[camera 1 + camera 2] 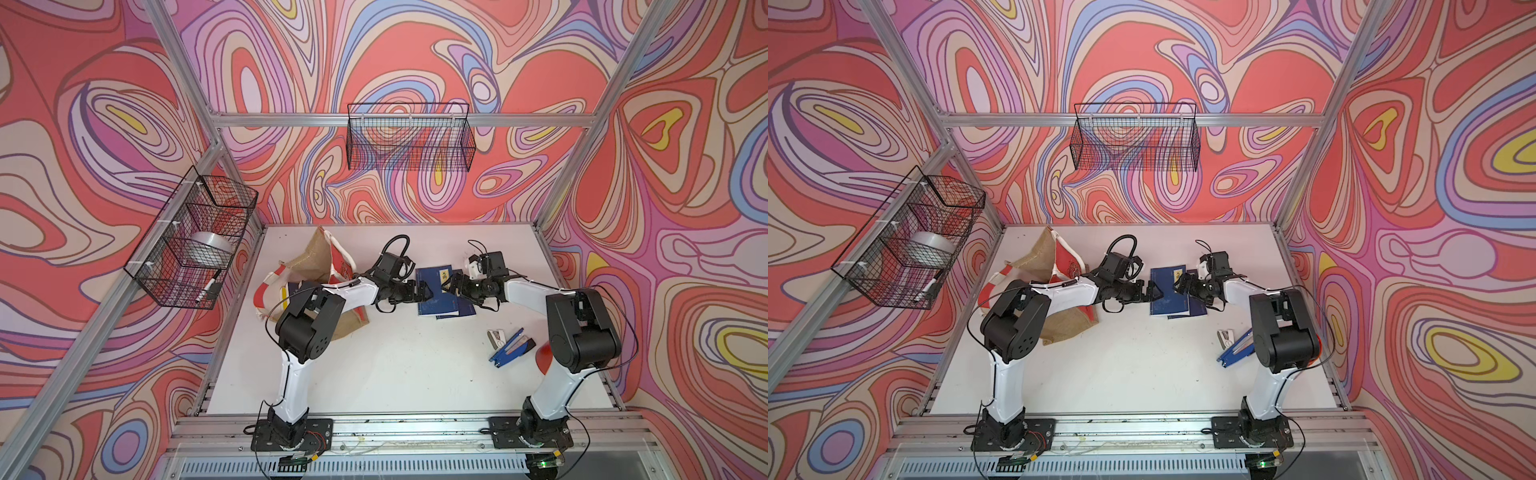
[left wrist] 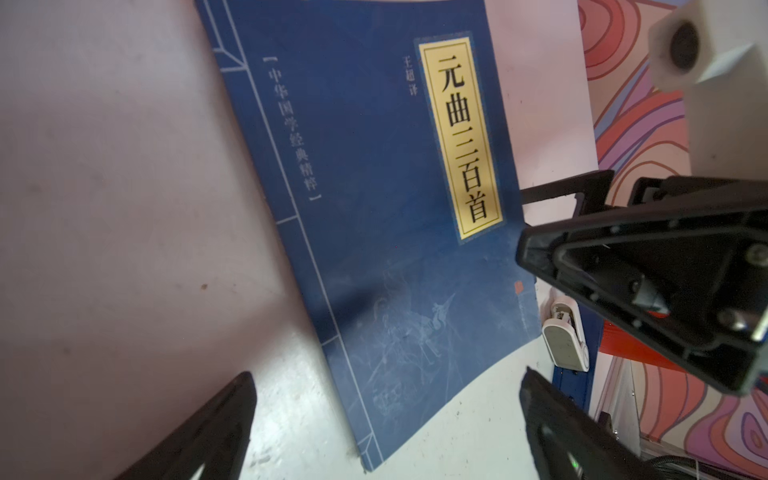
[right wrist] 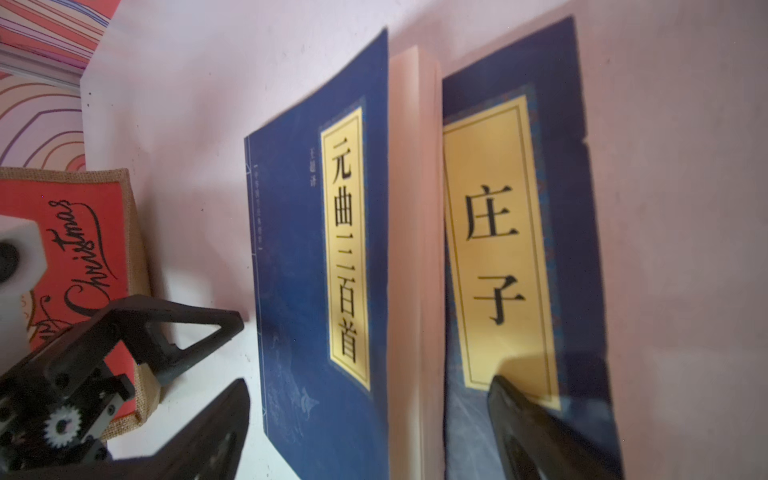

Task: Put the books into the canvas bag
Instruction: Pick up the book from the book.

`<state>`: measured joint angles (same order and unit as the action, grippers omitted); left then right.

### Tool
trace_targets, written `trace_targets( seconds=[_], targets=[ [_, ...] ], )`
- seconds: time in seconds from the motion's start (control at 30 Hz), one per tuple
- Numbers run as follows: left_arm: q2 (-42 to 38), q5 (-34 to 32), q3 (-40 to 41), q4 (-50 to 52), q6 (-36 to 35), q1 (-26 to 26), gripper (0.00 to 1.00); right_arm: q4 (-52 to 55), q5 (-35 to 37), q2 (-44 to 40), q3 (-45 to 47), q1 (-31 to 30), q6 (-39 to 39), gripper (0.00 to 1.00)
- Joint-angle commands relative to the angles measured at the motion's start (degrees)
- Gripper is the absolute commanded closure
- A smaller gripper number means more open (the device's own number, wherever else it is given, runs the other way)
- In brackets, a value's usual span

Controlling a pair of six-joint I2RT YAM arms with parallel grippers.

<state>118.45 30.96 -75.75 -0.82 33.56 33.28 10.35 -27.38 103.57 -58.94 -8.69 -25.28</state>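
On the white table inside the swirly-walled booth, the navy books lie flat mid-table in an overlapping pile, long sides running toward the back wall. The canvas bag lies slumped to their left, books showing in its mouth. The left claw and right claw both gape wide over the pile, gripping nothing.

Blue stapler lying open on the white surface, small white staple remover just beside it, two black wire baskets on the frame, bowl inside the side basket
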Motion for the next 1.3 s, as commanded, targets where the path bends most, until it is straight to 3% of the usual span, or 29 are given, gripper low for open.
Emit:
trace_targets(
  seconds=[0.0, 0.37, 0.77, 1.0, 1.27],
  targets=[
    [1.58, 3.21, 0.05, -5.01, 3.03, -0.28, 0.00, -1.80, -2.53, 2.16, 0.44, -0.74, -1.19, 0.12],
    [2.13, 4.26, 2.86, -8.84, 3.92, -0.31, 0.00, -10.06, -10.97, 5.20, 3.04, -1.72, -5.58, 0.23],
    [0.01, 5.07, 7.33, -13.41, 5.11, -2.05, 0.00, -15.68, -13.76, 5.18, 5.71, -1.69, -9.33, 0.65],
    [-3.54, 9.35, 10.75, -16.96, 4.89, -4.95, 0.00, -18.41, -14.11, 2.00, 6.73, -1.32, -10.80, 0.88],
    [-6.36, 17.55, 13.69, -22.95, 5.55, -7.50, 0.00, -31.88, -26.14, -1.01, 10.44, -0.66, -10.51, 0.92]
  ],
)
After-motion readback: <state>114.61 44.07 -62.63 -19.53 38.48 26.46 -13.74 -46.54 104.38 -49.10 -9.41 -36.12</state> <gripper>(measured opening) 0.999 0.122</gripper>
